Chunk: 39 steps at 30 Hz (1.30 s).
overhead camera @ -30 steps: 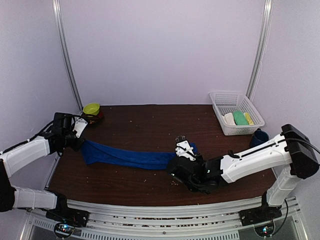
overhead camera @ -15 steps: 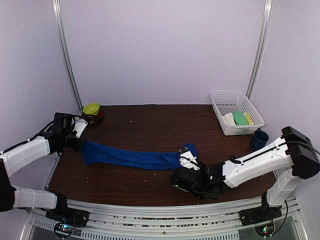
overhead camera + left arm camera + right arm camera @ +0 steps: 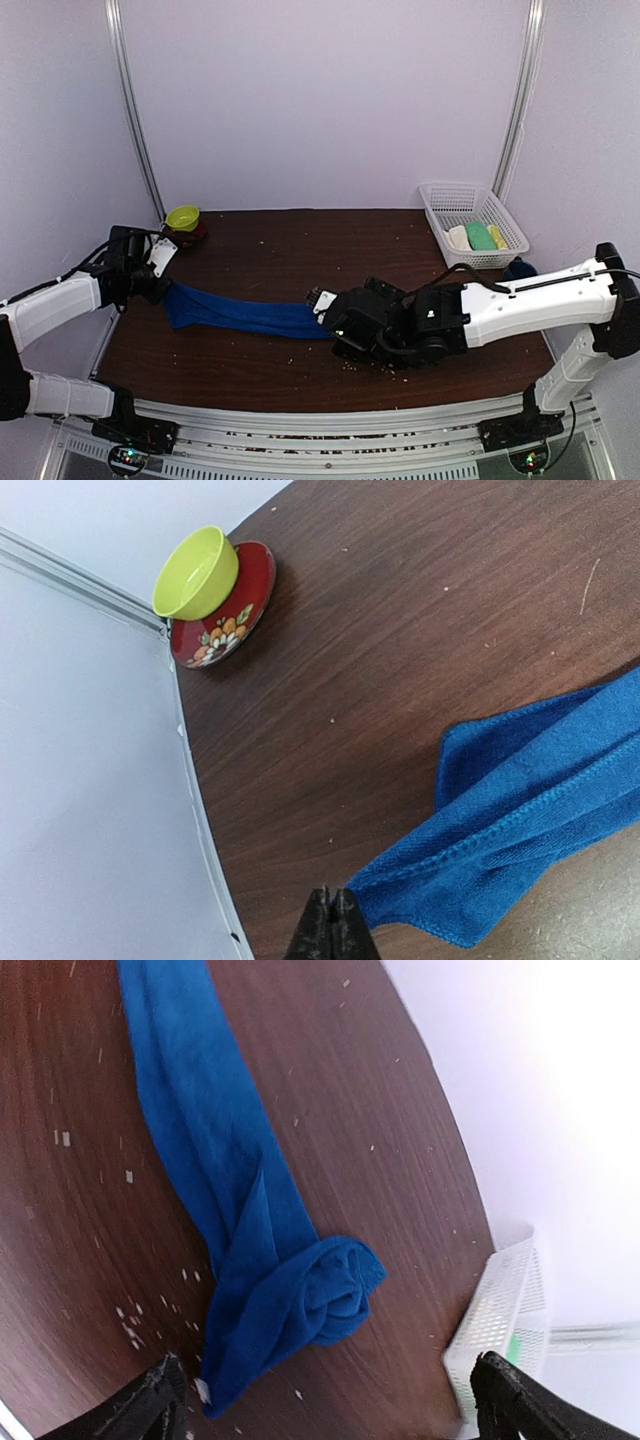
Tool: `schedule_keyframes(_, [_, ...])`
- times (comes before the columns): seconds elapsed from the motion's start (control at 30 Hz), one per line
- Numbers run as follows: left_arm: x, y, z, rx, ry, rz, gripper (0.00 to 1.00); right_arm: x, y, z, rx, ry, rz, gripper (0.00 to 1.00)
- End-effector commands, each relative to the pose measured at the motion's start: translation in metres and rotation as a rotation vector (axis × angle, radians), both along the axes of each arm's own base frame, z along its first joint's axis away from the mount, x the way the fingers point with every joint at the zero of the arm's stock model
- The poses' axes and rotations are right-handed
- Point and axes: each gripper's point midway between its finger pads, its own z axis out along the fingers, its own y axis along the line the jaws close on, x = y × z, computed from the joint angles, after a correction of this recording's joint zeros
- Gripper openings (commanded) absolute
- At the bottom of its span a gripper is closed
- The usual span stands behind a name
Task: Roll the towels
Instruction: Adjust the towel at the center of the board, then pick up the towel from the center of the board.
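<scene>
The royal blue towel (image 3: 240, 314) lies stretched across the table's near half. Its right end is wound into a loose roll (image 3: 335, 1290), which the right arm hides in the top view. My right gripper (image 3: 330, 1405) hangs over that roll, wide open, with one fingertip (image 3: 152, 1403) on each side and nothing held. At the towel's left end, my left gripper (image 3: 333, 920) is shut and pinches the corner (image 3: 385, 892) at its tips. A cream-white bundle (image 3: 458, 237) sits in the basket.
A white mesh basket (image 3: 470, 192) stands at the back right, also holding green and yellow items. A dark blue cup (image 3: 517, 272) stands in front of it. A yellow-green bowl (image 3: 195, 572) rests on a red floral plate (image 3: 235, 620) in the back left corner. Pale crumbs dot the table.
My right gripper has opened and let go of the towel's right end. It swung left, and that end still lies about where it was, as a loose roll. The left arm has stayed put.
</scene>
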Motion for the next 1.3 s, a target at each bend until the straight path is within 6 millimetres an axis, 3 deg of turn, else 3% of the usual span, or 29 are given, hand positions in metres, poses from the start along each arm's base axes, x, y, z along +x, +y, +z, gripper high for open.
schedule_keyframes(0.0, [0.001,-0.004,-0.002,-0.017,0.017,-0.029,0.0,0.0,-0.037,-0.038,-0.561,-0.052,0.166,1.0])
schedule_keyframes(0.2, [0.0,-0.008,-0.005,-0.029,0.028,-0.048,0.0,-0.017,-0.042,-0.035,-0.648,0.026,0.352,1.0])
schedule_keyframes(0.4, [-0.002,-0.01,-0.004,-0.039,0.024,-0.057,0.0,-0.035,-0.051,-0.059,-0.691,0.139,0.506,0.98])
schedule_keyframes(0.8, [-0.004,-0.014,-0.005,-0.054,0.03,-0.077,0.0,-0.028,-0.064,-0.087,-0.853,0.036,0.658,1.0])
schedule_keyframes(0.97, [-0.004,-0.017,-0.006,-0.063,0.038,-0.087,0.0,-0.026,-0.058,-0.093,-0.884,0.007,0.697,0.94])
schedule_keyframes(1.27, [-0.006,-0.022,-0.009,-0.08,0.05,-0.11,0.0,-0.025,-0.044,-0.107,-0.903,0.027,0.75,0.72])
